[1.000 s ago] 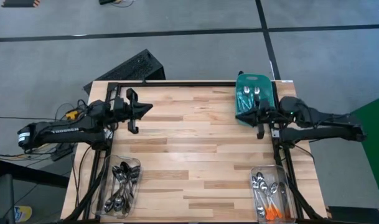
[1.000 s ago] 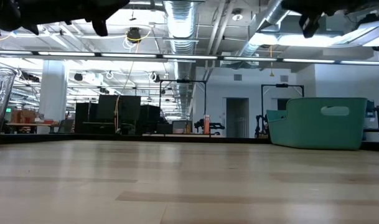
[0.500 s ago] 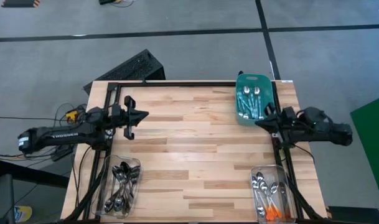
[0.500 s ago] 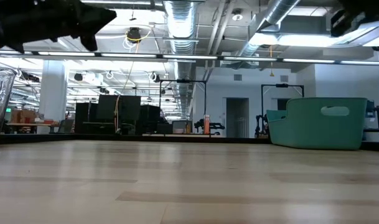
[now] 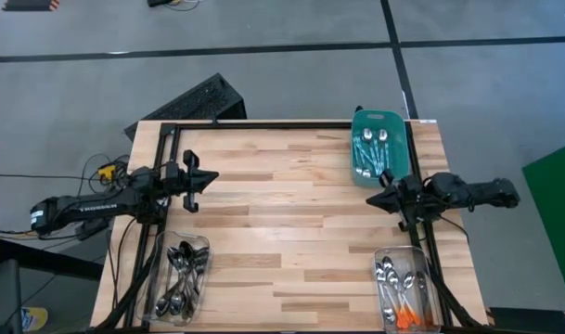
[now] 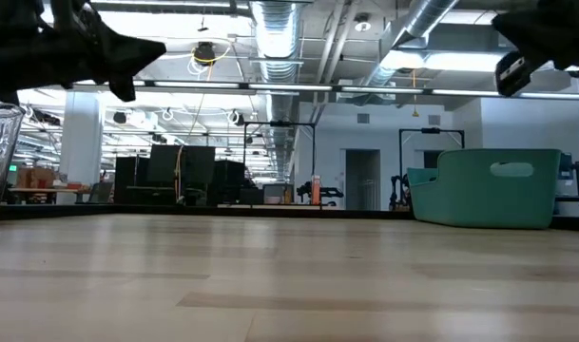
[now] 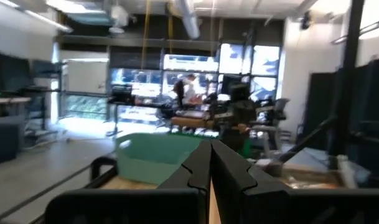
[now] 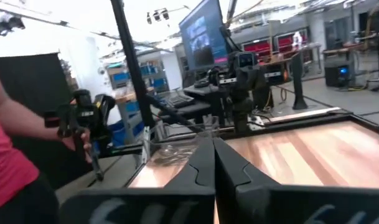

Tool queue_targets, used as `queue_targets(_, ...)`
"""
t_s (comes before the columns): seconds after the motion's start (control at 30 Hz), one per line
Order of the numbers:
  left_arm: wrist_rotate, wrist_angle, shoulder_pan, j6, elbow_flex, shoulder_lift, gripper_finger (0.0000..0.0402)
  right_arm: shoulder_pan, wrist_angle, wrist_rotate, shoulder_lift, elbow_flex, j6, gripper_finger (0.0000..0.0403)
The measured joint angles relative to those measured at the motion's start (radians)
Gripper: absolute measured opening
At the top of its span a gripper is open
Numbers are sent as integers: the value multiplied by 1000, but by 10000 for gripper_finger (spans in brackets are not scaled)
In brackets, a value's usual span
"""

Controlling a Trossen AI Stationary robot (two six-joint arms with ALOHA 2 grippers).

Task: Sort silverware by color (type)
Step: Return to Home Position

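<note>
Hovering pinched shut, empty: left gripper (image 5: 211, 174), right gripper (image 5: 373, 199); may clip nearby tub (image 5: 381, 117) if swung low.

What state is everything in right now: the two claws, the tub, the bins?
Left gripper: shut, empty, over the table's left side.
Right gripper: shut, empty, over its right side.
Teal tub: holds spoons.
Left clear bin: holds plain metal spoons.
Right clear bin: holds orange-handled spoons.
</note>
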Motion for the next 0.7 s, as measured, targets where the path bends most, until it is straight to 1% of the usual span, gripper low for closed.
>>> queue_targets(0.07, -26, -43, 12, 20, -3, -30, 0, 13, 39, 15, 0, -31, 20, 8)
queue_targets(0.13, -30, -103, 24, 32, -3, -58, 0, 25, 60, 16, 0, -51, 34, 8)
queue_targets(0.33, 69, -203, 31, 30, -4, -168, 0, 22, 67, 18, 0, -55, 0, 10)
queue_targets(0.43, 153, -278, 30, 40, -4, -230, 0, -1, 70, 18, 4, -58, -8, 11)
queue_targets(0.5, 194, -334, 29, 46, -4, -270, 0, -14, 109, 15, 3, -79, -31, 11)
queue_targets(0.57, 209, -378, 27, 46, -4, -305, 0, -25, 193, 13, 3, -121, -37, 11)
queue_targets(0.7, 208, -445, 12, 58, -5, -361, 0, -34, 168, -12, 2, -122, -33, 12)
